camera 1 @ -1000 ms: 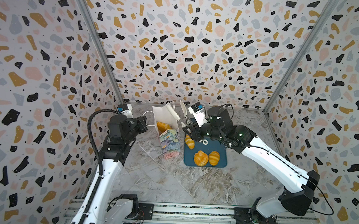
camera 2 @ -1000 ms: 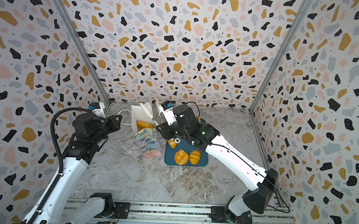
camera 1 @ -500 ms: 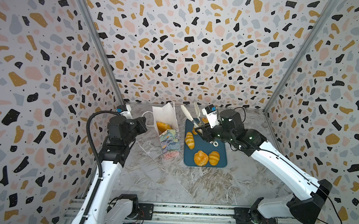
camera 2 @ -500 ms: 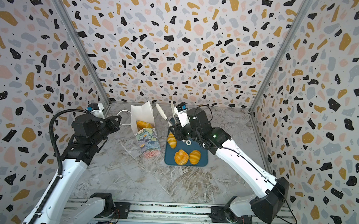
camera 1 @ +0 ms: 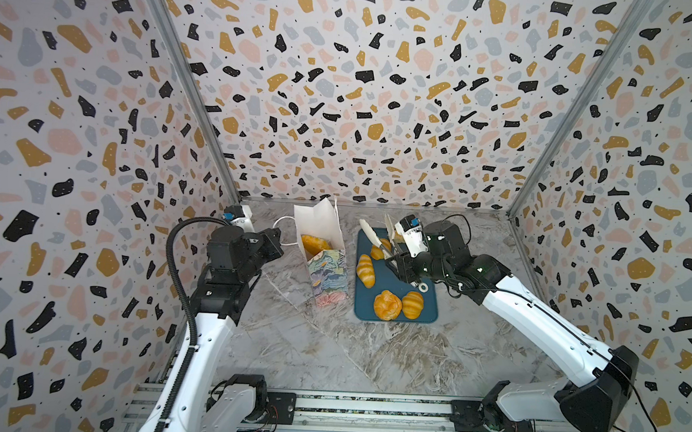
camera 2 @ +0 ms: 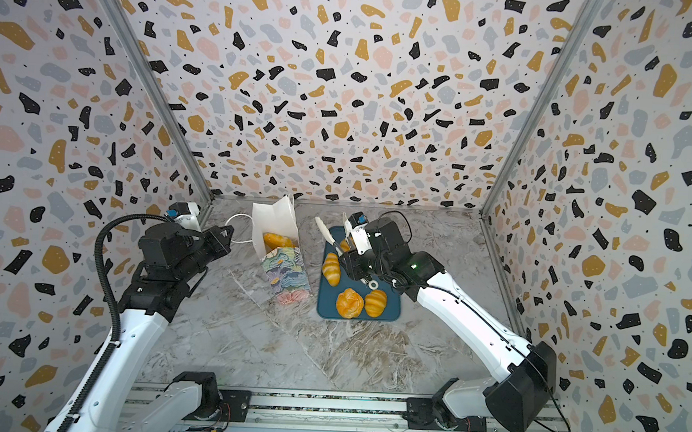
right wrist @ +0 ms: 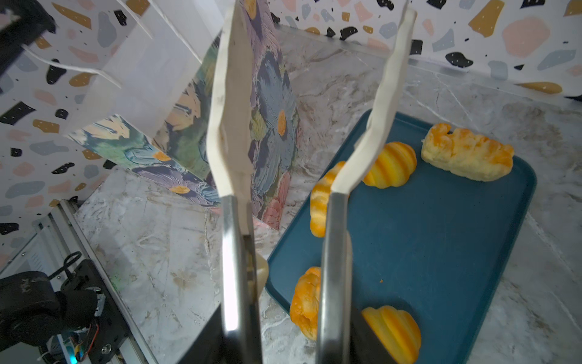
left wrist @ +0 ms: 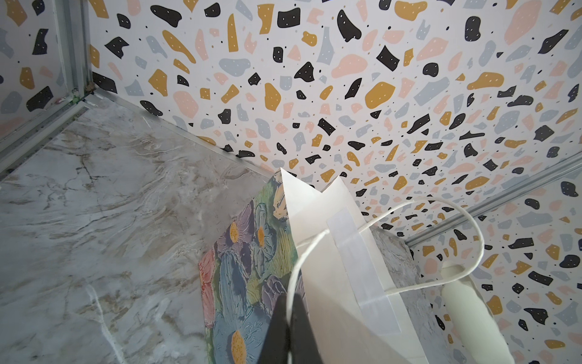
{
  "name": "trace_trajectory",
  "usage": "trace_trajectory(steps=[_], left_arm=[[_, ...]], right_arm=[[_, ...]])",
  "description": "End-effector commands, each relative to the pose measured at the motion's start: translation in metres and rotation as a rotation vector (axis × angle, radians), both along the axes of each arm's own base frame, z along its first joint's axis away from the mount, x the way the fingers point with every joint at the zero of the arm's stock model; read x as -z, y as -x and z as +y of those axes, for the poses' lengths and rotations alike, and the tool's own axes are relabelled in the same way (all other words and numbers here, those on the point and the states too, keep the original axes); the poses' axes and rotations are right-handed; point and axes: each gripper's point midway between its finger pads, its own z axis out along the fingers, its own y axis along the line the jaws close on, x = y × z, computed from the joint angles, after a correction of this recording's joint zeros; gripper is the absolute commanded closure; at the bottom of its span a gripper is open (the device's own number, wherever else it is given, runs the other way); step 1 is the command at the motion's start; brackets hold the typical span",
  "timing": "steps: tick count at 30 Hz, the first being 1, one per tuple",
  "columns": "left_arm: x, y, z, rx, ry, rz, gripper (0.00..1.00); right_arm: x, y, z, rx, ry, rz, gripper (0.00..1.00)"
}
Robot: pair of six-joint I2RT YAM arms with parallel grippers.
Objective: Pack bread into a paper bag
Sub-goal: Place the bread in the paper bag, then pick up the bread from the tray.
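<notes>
The paper bag [camera 1: 322,234] [camera 2: 275,221] stands open left of the tray, tilted, with one piece of bread [camera 1: 313,243] inside. My left gripper [camera 1: 279,238] [left wrist: 289,318] is shut on the bag's white cord handle [left wrist: 472,227]. My right gripper [camera 1: 394,264] [right wrist: 283,346] is shut on the metal tongs [camera 1: 371,236], held over the tray's far end. The tongs' white tips [right wrist: 233,126] stand apart with nothing between them. Several breads lie on the tray: a striped roll [camera 1: 365,270], a round bun [camera 1: 387,305], a striped bun [camera 1: 412,305] and a crumb-topped piece [right wrist: 467,154].
The dark-teal tray [camera 1: 397,293] [camera 2: 327,301] lies on the marble tabletop right of the bag. Patterned walls close in the back and both sides. The bag's patterned side [right wrist: 271,104] stands right beside the tongs in the right wrist view.
My right arm has swung the tongs rightward, from beside the bag's mouth to above the tray's far end. The left arm and the bag have stayed put.
</notes>
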Motion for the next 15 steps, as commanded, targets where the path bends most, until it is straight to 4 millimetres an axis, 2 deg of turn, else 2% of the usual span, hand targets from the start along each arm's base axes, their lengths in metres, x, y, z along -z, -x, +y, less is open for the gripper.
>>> trace_trajectory(steps=[1,7,15], left_arm=[[-0.011,0.002,0.004,-0.020,-0.005,-0.041,1.00],[-0.005,0.001,0.003,-0.013,-0.008,-0.018,1.00],[-0.007,-0.002,0.004,-0.023,0.014,-0.038,1.00]], right_arm=[[-0.007,0.000,-0.008,0.012,-0.002,-0.042,0.52],[0.023,0.002,-0.009,-0.007,0.070,0.013,0.52],[0.044,0.005,-0.007,-0.019,0.077,0.055,0.52]])
